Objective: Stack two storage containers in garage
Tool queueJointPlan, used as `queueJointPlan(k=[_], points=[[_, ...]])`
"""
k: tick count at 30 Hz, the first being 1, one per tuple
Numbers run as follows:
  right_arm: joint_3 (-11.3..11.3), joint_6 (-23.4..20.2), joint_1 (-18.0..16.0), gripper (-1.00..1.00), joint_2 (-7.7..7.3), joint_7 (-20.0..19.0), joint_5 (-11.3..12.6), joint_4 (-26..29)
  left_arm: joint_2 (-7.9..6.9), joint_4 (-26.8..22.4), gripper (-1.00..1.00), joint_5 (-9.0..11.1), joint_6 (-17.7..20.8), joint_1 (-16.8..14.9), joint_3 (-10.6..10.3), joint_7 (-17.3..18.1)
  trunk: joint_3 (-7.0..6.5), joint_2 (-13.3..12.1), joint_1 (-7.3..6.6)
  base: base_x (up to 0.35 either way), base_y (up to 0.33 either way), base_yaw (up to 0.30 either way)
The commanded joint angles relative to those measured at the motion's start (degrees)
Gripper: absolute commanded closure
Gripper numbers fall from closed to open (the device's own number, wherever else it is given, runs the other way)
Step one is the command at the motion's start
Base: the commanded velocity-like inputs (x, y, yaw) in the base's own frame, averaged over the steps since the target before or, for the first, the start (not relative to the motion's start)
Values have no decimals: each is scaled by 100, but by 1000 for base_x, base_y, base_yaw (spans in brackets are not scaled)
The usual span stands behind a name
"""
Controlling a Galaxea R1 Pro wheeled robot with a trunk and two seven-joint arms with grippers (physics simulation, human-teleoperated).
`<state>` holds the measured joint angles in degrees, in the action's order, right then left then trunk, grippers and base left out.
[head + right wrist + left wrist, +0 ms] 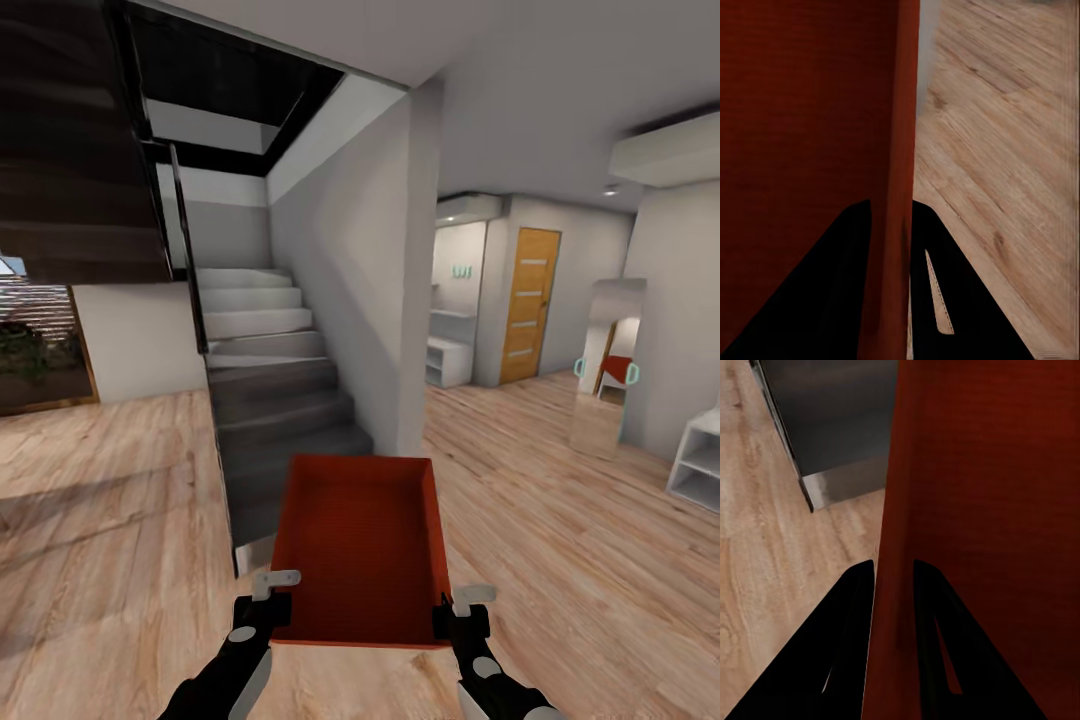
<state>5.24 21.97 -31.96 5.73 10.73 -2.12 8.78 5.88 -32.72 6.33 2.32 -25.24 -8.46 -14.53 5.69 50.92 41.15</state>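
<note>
Head view: a red-orange bin (362, 545), rectangular, lidless, with smooth walls flaring slightly upward and a finely ribbed inner floor, sits at lower centre of the frame, carried above a light wood-plank floor (110, 500). Left gripper (268, 600) clamps the bin's left wall near its near corner; right gripper (462, 612) clamps the right wall at the matching spot. Both arms are black with grey joints and enter from the bottom edge.

Behind the bin, a staircase (270, 380) rises toward upper left: lower treads dark grey, upper treads pale, with a thin black rail along its left side. A plain white wall (350, 260) flanks the stairs on the right. At centre right stands a wooden door (530, 305) with pale horizontal inserts, and beside it low white shelving. A tall mirror (607, 365) leans at right, with a white shelf unit (697, 465) at the right edge.

Left wrist view: two black fingers (844, 652) straddle the bin's thin wall (889, 607), one outside, one inside, closed against it; the ribbed red interior fills the right half, wood planks and a grey stair edge lie at left.

Right wrist view: black fingers (840, 292) likewise pinch the bin wall (896, 225), with red interior at left and grained planks at right.
</note>
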Motion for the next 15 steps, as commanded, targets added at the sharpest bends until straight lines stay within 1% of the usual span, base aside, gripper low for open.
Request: queueJointPlan(k=[1, 15], points=[[-164, 255, -12, 100, -2, 81, -10, 10, -26, 3, 100, 87, 32, 2, -24, -231, 7, 7, 1, 0, 0, -282], [-164, 255, -12, 100, -2, 81, -15, 10, -26, 3, 100, 85, 32, 2, -24, -234, 5, 7, 1, 0, 0, -282]])
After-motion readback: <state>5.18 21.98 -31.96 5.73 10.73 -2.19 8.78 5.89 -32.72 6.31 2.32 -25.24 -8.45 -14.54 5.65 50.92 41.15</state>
